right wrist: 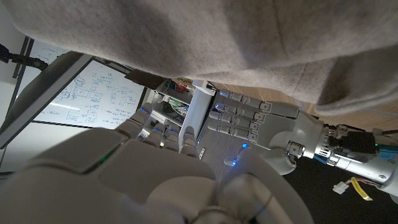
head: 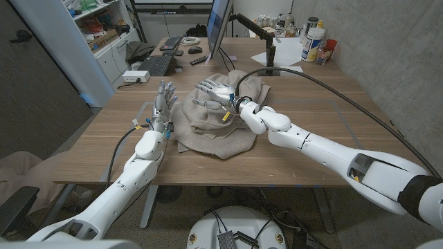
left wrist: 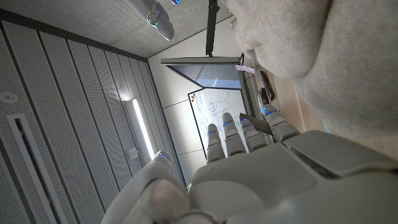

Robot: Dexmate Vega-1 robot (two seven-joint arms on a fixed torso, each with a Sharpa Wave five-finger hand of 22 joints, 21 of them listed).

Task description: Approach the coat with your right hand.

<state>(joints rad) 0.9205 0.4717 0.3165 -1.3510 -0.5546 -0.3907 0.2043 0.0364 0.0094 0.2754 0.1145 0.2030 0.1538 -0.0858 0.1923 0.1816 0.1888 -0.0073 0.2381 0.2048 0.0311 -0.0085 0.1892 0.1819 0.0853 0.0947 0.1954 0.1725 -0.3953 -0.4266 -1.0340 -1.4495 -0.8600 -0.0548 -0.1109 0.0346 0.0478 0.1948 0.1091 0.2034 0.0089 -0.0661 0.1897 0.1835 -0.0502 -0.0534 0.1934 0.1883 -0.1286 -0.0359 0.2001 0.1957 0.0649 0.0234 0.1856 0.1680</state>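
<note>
- A crumpled beige-grey fabric coat [head: 218, 117] lies in a heap near the middle of the brown wooden tabletop [head: 311, 149], just in front of a tilted flat monitor [head: 219, 24].
- The right hand [head: 218, 93] hangs over the far part of the coat, with its fingers [head: 206, 86] spread and pointing toward the robot's left; nothing is in it. Whether it touches the fabric cannot be told.
- In the right wrist view the coat [right wrist: 261, 37] hangs as a broad grey fold close by the right hand [right wrist: 155, 162], whose fingers are extended and apart.
- The left hand [head: 163, 104] is held on edge above the tabletop just beside the coat's left border, fingers straight, slightly apart and pointing away from the robot, holding nothing.
- In the right wrist view the left hand [right wrist: 261, 121] shows beyond the right one, palm facing it.
- In the left wrist view the left hand [left wrist: 249, 155] has the coat [left wrist: 323, 56] close alongside.
- A black keyboard [head: 156, 65] lies well beyond the left hand, and a white plastic canister [head: 313, 43] stands at the far right corner.
</note>
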